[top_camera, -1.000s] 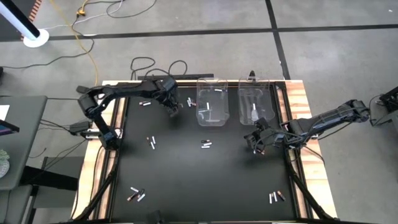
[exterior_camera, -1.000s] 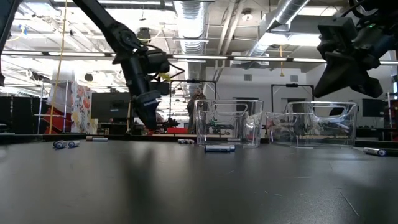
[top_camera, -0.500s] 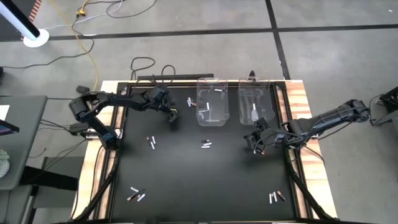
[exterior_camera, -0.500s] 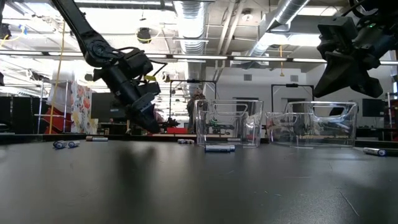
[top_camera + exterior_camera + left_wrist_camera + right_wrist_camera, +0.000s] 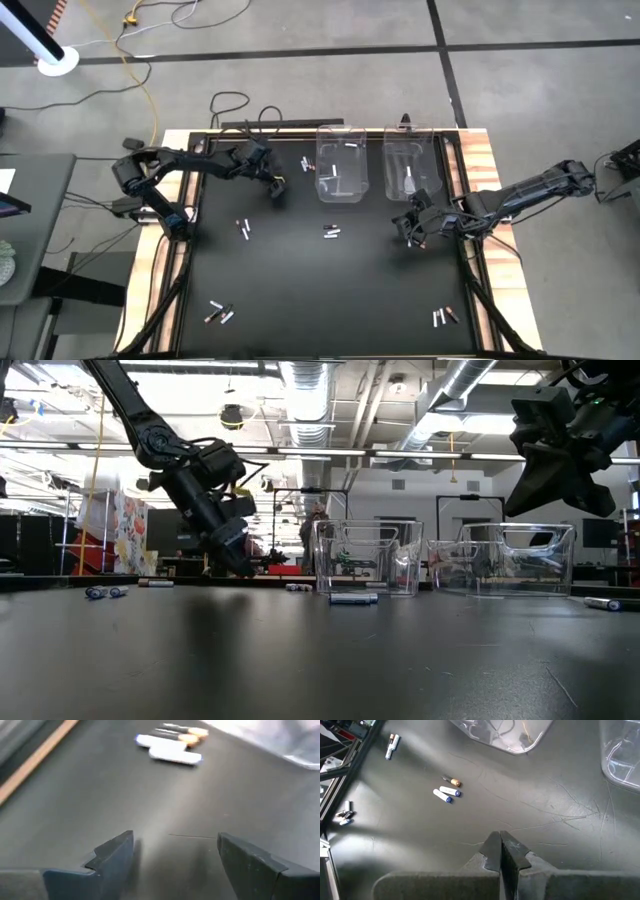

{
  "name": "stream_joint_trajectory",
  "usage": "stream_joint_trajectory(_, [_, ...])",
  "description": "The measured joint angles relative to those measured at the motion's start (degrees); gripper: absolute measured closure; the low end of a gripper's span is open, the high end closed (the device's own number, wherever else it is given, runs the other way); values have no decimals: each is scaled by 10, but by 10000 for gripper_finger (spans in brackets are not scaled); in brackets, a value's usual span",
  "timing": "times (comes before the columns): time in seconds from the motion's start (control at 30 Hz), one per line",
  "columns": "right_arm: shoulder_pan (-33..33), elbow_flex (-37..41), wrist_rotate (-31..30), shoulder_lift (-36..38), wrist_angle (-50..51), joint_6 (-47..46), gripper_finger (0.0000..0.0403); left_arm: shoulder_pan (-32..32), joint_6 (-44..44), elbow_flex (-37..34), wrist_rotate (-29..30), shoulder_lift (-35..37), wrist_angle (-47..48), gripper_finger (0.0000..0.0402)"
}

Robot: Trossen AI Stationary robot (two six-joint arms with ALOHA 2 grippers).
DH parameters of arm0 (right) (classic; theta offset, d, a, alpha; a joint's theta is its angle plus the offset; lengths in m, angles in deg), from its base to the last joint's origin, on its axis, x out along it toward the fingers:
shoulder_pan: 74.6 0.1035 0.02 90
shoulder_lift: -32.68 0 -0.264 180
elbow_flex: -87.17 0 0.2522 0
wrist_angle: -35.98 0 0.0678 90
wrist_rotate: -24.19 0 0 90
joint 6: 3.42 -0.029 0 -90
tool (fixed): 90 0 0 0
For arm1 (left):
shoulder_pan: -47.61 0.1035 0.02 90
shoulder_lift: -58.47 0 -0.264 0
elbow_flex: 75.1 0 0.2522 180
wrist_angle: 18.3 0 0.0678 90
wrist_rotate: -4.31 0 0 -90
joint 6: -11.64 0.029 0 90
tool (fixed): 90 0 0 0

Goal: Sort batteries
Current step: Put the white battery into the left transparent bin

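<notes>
Sorting looks only partly done: a few tiny slim batteries (image 5: 338,181) lie inside the two clear plastic bins (image 5: 340,165), many more lie scattered around them on the black table (image 5: 320,290), the left gripper (image 5: 276,187) hangs wide and empty beside the bins, and the right gripper (image 5: 412,232) waits pinched closed on their other side.

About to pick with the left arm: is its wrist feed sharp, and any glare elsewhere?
Left wrist view: the batteries ahead are blurred, the end effector open and sharper. Low view: ceiling lights glare. High view: evenly lit.
</notes>
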Motion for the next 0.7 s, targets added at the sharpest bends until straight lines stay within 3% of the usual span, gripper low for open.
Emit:
stream_joint_trajectory(0.13, [0,0,0,0,0,1,385,-4,-34,0,56,0,-13,105])
stream_joint_trajectory(0.37, [0,0,0,0,0,-1,385,-4,-118,1,58,0,3,105])
stream_joint_trajectory(0.7, [0,0,1,0,0,1,385,-4,-116,1,41,0,30,77])
